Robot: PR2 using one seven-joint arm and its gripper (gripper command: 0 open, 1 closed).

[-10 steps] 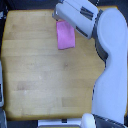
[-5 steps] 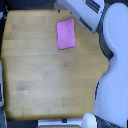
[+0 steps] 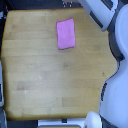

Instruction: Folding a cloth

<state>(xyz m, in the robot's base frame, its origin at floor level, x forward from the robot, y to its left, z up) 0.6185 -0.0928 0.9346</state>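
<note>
The cloth is a small pink-magenta rectangle lying flat on the wooden tabletop, toward the far edge and slightly to the exterior view's right of centre. It looks like a neat upright rectangle with nothing touching it. Only the white arm shows, crossing the top right corner, well apart from the cloth. The gripper itself is out of view beyond the frame's top edge.
The robot's white body fills the exterior view's right side and overlaps the table's right edge. A dark border runs along the table's left edge. Small white parts sit below the table's near edge.
The arm has pulled back from above the cloth toward the top right corner, and the gripper has left the view. The cloth stays in place, released.
</note>
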